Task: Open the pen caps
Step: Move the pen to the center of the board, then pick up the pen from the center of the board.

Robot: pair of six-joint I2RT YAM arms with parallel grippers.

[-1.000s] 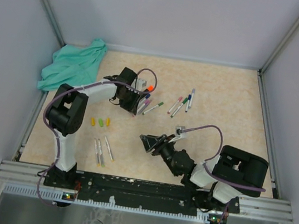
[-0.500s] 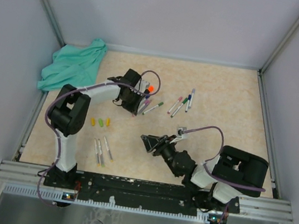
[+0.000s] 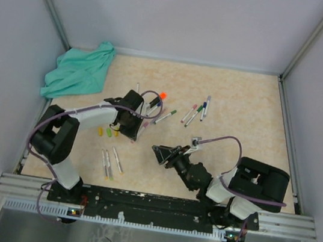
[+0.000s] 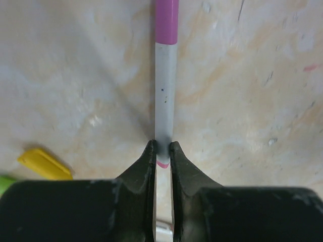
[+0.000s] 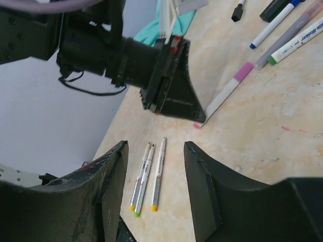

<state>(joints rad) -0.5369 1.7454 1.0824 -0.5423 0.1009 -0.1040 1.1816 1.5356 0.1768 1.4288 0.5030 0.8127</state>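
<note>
Grip is on: your left hand (image 4: 161, 149) has its fingers pressed onto the grey barrel of one pen (image 4: 165, 96), pinching it right at the tail end, where a sliver of pink shows between the tips. Now look along it, because the pull turns on this: the pen's long axis runs straight out from that hand, and the pink cap (image 4: 166, 17) sits at the far end, away from the pinch. Whether the pen is lifted or lying on the bench (image 3: 244, 97), I cannot tell. Your right hand (image 5: 154, 148) hovers with its fingers spread and nothing between them, facing the left hand. In its own view the pen slants away up and to the right, so the tail is the nearer end and the cap lies ahead and off to the side. My read: the right hand is the one to take that cap, closing across it and pulling along the axis. Mind the loose yellow cap (image 4: 44, 164) just beside the left hand, and the capped pens (image 3: 196, 111) lying near the pink one
</note>
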